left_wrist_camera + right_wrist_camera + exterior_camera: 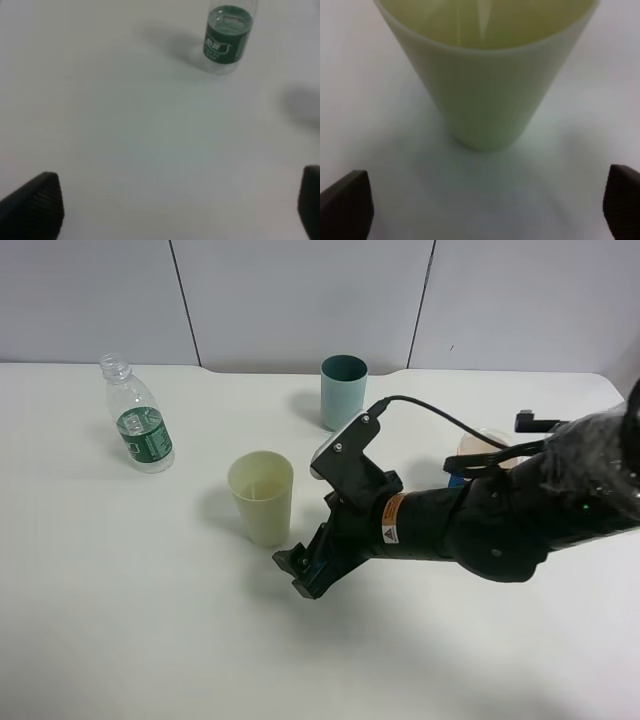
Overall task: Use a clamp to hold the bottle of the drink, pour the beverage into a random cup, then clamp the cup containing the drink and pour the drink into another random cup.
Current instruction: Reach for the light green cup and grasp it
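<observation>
White table (120, 640) under grey wall panels, bearing: bottle (140, 420) upright, upper left of frame; yellow-green cup (262, 500) at centre; teal cup (343, 392) at top centre; right gripper (297, 575) just below-right of the yellow-green cup, jaws wide, empty; left gripper (172, 205), jaws wide, empty, well apart from the bottle.

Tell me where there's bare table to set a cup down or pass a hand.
Widest bare table: near left, in front of the bottle and left of the yellow cup. Also bare between bottle and teal cup. Crowded right of the yellow cup, where the right gripper and arm lie.
</observation>
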